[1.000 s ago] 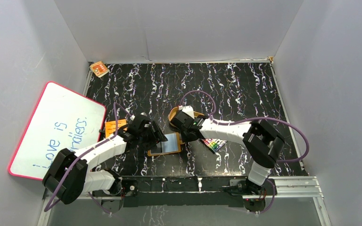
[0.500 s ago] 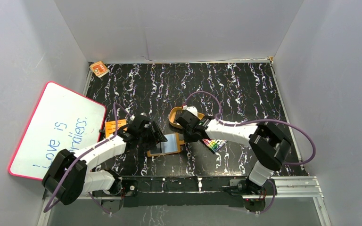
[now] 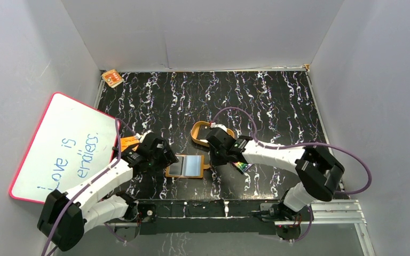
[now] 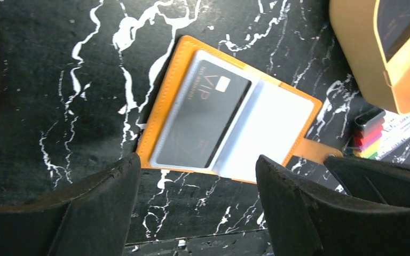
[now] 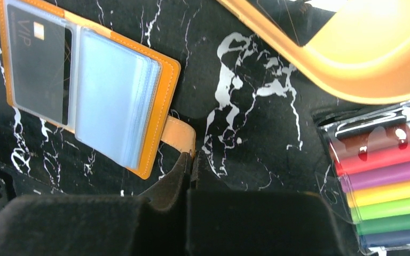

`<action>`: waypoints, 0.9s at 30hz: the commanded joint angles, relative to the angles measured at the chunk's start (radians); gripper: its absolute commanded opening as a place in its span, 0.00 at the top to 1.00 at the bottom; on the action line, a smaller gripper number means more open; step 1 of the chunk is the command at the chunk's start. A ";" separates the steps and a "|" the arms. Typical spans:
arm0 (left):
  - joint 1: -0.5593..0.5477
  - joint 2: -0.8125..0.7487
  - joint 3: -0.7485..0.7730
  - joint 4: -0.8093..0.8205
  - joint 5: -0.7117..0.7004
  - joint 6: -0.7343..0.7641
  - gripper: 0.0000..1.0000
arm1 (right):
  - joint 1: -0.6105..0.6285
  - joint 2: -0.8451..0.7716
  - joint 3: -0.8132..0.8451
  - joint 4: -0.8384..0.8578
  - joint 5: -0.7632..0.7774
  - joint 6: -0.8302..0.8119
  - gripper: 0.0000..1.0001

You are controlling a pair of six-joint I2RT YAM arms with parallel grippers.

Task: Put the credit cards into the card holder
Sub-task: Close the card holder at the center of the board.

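The card holder (image 3: 188, 166) lies open and flat on the black marbled table, orange outside and light blue inside (image 4: 277, 122). One black credit card (image 4: 203, 120) marked VIP sits in its left sleeve (image 5: 37, 64). Another dark card (image 4: 397, 24) lies in the tan tray. My left gripper (image 3: 166, 158) hovers open at the holder's left edge, with nothing between its fingers (image 4: 197, 181). My right gripper (image 3: 217, 159) is shut, its tips (image 5: 191, 157) pinching the end of the holder's snap tab (image 5: 179, 133).
The tan oval tray (image 3: 198, 133) stands just behind the holder. A pack of coloured markers (image 3: 243, 166) lies to its right, under the right arm. An orange booklet (image 3: 128, 142) and a whiteboard (image 3: 64, 146) are on the left. A small orange item (image 3: 112, 78) sits at the back left corner.
My left gripper has drawn back left off the card holder and opened wider, uncovering it. My right gripper has shut and moved from the tray down to the snap tab.
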State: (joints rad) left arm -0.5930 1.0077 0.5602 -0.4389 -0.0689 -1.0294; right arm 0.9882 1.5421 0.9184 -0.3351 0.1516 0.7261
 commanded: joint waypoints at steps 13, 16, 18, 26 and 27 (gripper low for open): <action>0.001 0.036 -0.089 0.050 0.006 -0.060 0.29 | -0.016 -0.156 -0.128 0.107 -0.082 -0.001 1.00; 0.001 0.068 -0.106 0.105 0.054 -0.044 0.30 | -0.018 -0.179 -0.123 0.119 -0.101 -0.001 1.00; 0.001 0.067 -0.126 0.147 0.105 -0.041 0.33 | -0.020 -0.194 -0.112 0.127 -0.124 -0.006 1.00; 0.000 0.057 -0.156 0.216 0.154 -0.031 0.47 | -0.020 -0.204 -0.063 0.227 -0.253 0.006 1.00; 0.001 0.058 -0.153 0.212 0.152 -0.026 0.49 | -0.019 -0.195 -0.055 0.236 -0.261 0.011 1.00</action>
State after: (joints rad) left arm -0.5922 1.0615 0.4236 -0.2195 0.0395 -1.0748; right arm 0.9703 1.3533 0.7990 -0.2035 -0.0284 0.7280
